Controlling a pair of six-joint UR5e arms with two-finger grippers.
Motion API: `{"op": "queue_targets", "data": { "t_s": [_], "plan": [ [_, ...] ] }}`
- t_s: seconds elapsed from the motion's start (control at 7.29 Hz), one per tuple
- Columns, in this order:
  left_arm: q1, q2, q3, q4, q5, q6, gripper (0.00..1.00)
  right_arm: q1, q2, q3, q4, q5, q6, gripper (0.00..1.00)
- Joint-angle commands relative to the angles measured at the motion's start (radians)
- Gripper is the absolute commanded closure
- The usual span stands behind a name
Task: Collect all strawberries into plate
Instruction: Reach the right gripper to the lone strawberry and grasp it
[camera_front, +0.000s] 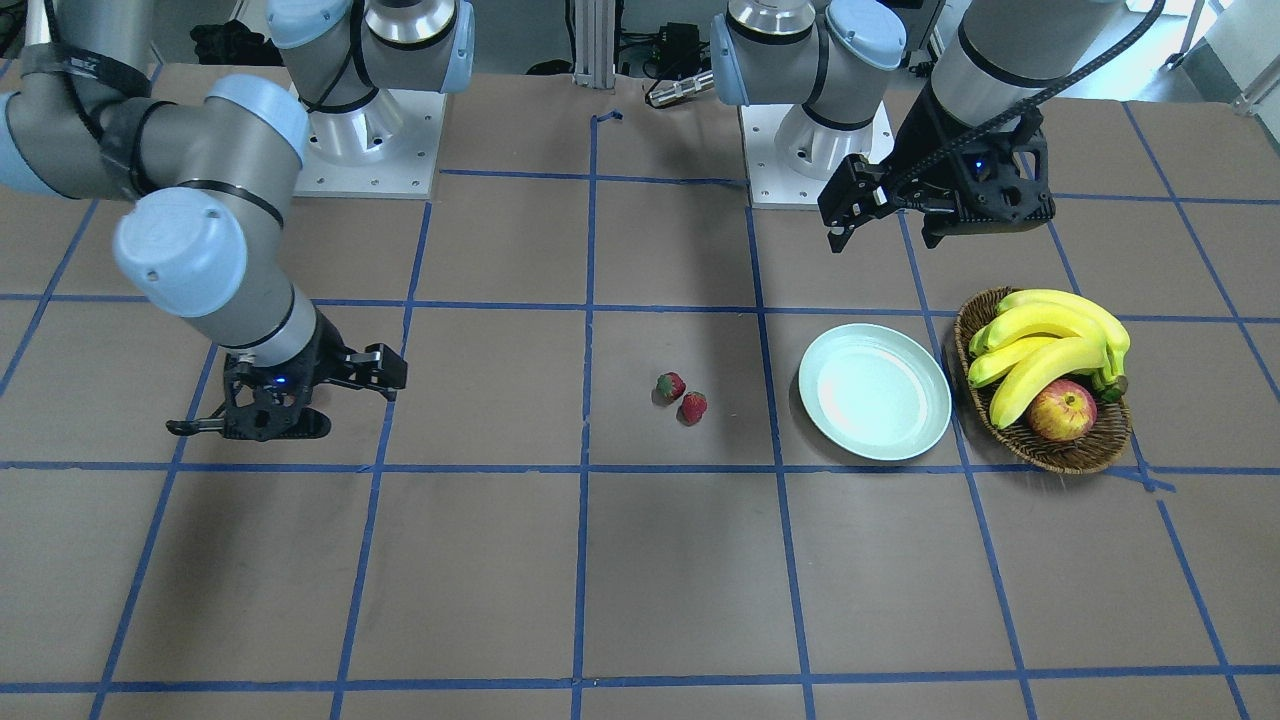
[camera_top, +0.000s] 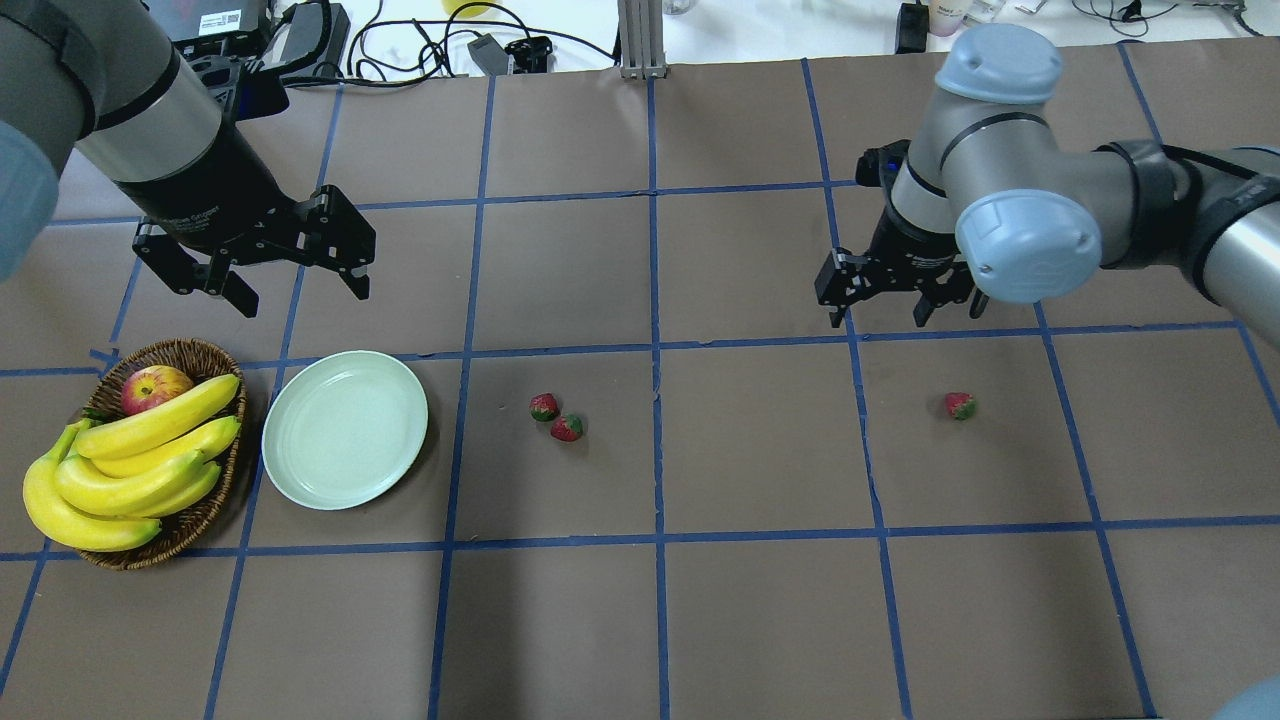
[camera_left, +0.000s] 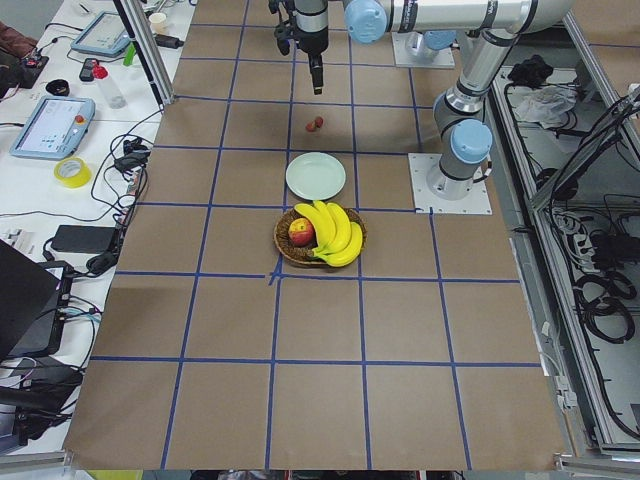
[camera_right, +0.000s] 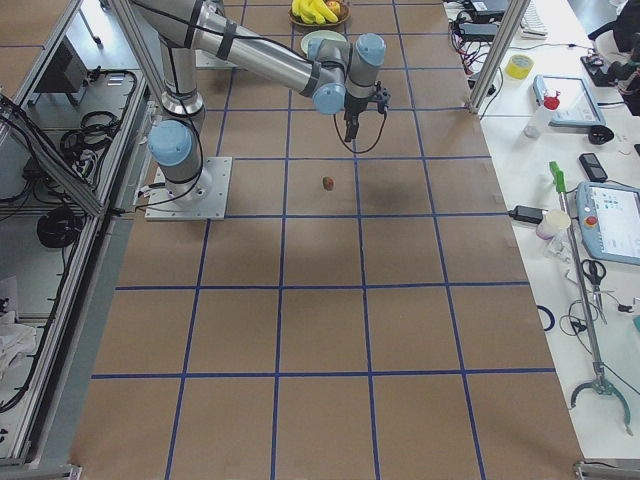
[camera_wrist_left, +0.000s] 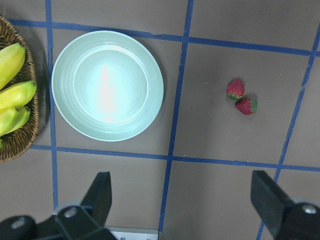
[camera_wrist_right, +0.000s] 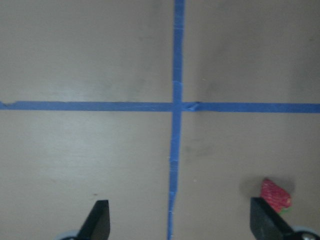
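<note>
Plate (camera_top: 345, 430): pale mint-green, nothing in it, sits on the brown table (camera_top: 760, 600) just beside the wicker basket (camera_top: 190, 347), which holds a bunch of bananas (camera_top: 130, 465) and an apple (camera_top: 150, 387).

Strawberries: none in the plate.
- Two lie close together, almost touching, near the table's middle: first strawberry (camera_top: 544, 407) and second strawberry (camera_top: 567, 428). Both are on the robot's right of the plate, apart from it.
- The third strawberry (camera_top: 960, 405) lies alone, well apart from the pair, on the right arm's side.

Left gripper (camera_top: 300, 292): hangs above the table, off the far side of the plate and basket. Fingers spread wide, nothing between them. Its wrist camera looks down on the plate and the pair.

Right gripper (camera_top: 878, 318): hovers over a tape crossing, near the lone berry but not touching it. Fingers wide apart, holding nothing. In its wrist view the berry shows by one finger at the bottom edge.
</note>
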Motion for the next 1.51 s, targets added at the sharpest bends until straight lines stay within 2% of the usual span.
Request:
{"op": "queue_targets", "data": {
  "t_s": [0.0, 0.27, 0.41, 0.55, 0.69, 0.82, 1.1, 1.23, 1.37],
  "plan": [
    [-0.001, 0.0, -0.001, -0.001, -0.001, 0.0, 0.0, -0.138, -0.005, 0.12, -0.017, -0.013, -0.16, 0.0],
    [-0.001, 0.0, -0.001, -0.001, -0.002, 0.0, 0.0, -0.144, -0.003, 0.252, -0.211, -0.044, -0.165, 0.0],
    [-0.001, 0.0, -0.001, -0.001, -0.002, -0.004, 0.0, -0.144, 0.004, 0.284, -0.29, -0.042, -0.169, 0.01],
    [-0.001, 0.0, -0.001, 0.001, -0.002, -0.002, 0.0, -0.144, 0.012, 0.295, -0.306, -0.041, -0.172, 0.04],
    [-0.001, 0.0, -0.001, 0.001, -0.004, 0.0, 0.0, -0.144, 0.013, 0.296, -0.309, -0.042, -0.175, 0.19],
    [-0.001, 0.0, -0.001, 0.001, -0.002, 0.001, 0.0, -0.144, 0.016, 0.293, -0.327, -0.044, -0.2, 0.46],
    [-0.001, 0.0, -0.001, -0.001, -0.001, 0.003, 0.0, -0.144, 0.024, 0.291, -0.338, -0.046, -0.204, 0.74],
    [-0.001, 0.0, -0.001, -0.001, 0.001, 0.004, 0.0, -0.144, 0.024, 0.288, -0.338, -0.047, -0.204, 0.98],
    [-0.001, 0.0, -0.001, -0.001, 0.003, 0.004, 0.0, -0.144, 0.021, 0.286, -0.339, -0.046, -0.195, 1.0]
  ]
}}
